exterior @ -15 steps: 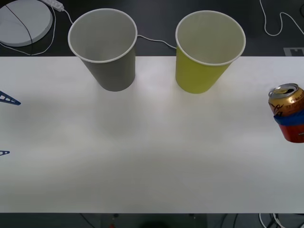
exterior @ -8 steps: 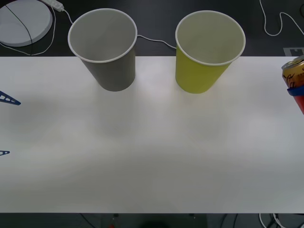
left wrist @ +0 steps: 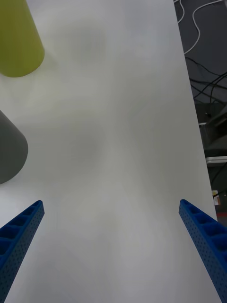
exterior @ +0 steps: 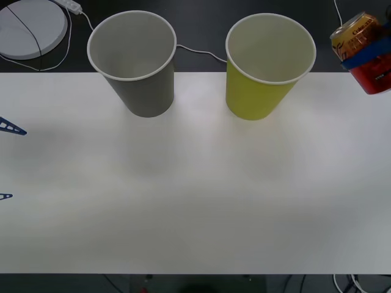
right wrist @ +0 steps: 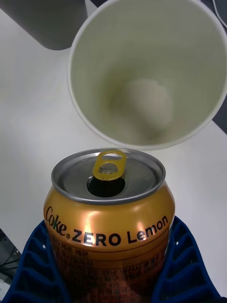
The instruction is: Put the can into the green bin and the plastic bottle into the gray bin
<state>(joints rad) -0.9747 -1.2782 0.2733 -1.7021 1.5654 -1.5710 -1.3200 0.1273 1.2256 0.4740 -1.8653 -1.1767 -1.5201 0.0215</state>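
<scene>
My right gripper [right wrist: 111, 265] pinches the can [right wrist: 109, 215] between its blue ribbed fingers [right wrist: 33, 265], in the air to the right of the green bin [exterior: 267, 67]. Can: gold upper body and red lower body, lettered "Coke ZERO Lemon", tab up, mouth open. Green bin upright, pale inside, nothing in it. Gray bin [exterior: 135, 61] left of the green bin, also bare inside. My left gripper [left wrist: 111, 251] spread, left of the gray bin.

Overhead front view, close wrist views, sharing green bin [exterior: 264, 91]
</scene>
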